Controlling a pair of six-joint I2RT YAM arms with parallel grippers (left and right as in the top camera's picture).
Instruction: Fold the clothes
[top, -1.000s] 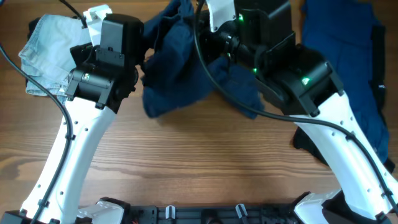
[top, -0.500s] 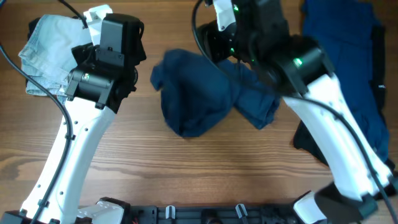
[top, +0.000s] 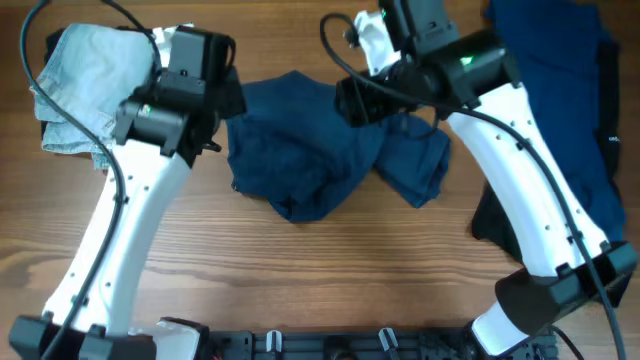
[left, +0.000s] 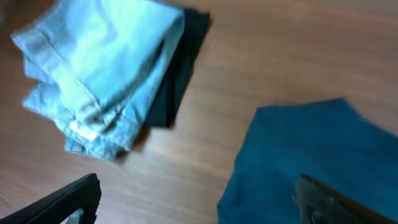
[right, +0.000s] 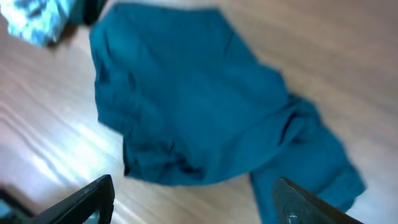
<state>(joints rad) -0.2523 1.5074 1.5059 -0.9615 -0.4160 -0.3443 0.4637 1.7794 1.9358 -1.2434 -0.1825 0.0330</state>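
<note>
Lying crumpled on the table, dark blue garment

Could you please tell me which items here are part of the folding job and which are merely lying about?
Job in hand: crumpled dark blue garment mid-table; blue heap and black cloth at right, both loose.
Lying aside: folded pale denim and the dark piece beneath it, seemingly finished.

The overhead camera looks straight down on the whole table, while both wrist cameras look down from nearer, sharing the blue cloth.
</note>
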